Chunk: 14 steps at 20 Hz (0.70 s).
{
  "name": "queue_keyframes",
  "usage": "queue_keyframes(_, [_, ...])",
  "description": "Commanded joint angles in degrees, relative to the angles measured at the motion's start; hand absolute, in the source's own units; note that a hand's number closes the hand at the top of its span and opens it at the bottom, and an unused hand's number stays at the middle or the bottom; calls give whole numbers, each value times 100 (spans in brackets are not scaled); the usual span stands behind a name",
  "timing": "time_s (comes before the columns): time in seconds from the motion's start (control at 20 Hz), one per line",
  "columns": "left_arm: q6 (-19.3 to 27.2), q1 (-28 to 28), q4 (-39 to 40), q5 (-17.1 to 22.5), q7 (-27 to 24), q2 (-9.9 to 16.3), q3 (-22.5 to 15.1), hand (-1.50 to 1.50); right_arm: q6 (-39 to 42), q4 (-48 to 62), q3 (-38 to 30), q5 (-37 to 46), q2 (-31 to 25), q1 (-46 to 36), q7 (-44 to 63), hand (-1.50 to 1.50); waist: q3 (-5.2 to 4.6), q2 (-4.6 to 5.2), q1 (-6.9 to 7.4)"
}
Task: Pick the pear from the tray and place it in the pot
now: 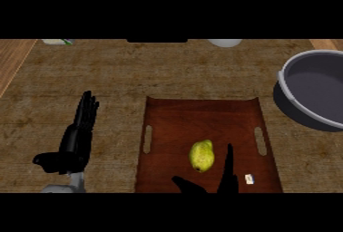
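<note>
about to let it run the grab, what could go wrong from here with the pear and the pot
The right hand comes in beside the pear with straight fingers; it might nudge the pear across the tray rather than enclose it. The pot sits far right, partly cut off by the view's edge, so the carry could clip its rim.

The worktop (100, 72) is a brown, woven-looking surface with paler wood at its left and upper right edges. A dark wooden tray (201, 113) with slot handles lies on it at centre. A grey pot (295, 106) stands at the right. Small pale objects, possibly dishes, sit along the far edge.
</note>
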Motion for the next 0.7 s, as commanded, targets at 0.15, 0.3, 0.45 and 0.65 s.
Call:
queue_keyframes(0.15, [-171, 58, -94, -104, 185, -109, 73, 0, -405, 375, 170, -88, 10, -451, 193, -150, 4, 6, 1])
queue_keyframes(0.3, [37, 48, -129, -282, 95, -231, -104, 0, -1185, 1060, 277, 327, 10, -518, 37, 150, 4, 8, 11])
queue_keyframes(0.45, [-51, -202, 75, -65, 69, -89, 324, 0, -951, 638, -113, 1059, 9, -368, 439, 150, -3, 7, -35])
queue_keyframes(0.65, [-96, -131, 75, -230, 139, -173, 208, 0, -800, 878, -343, 917, 9, -579, 341, 150, 4, 8, -12])
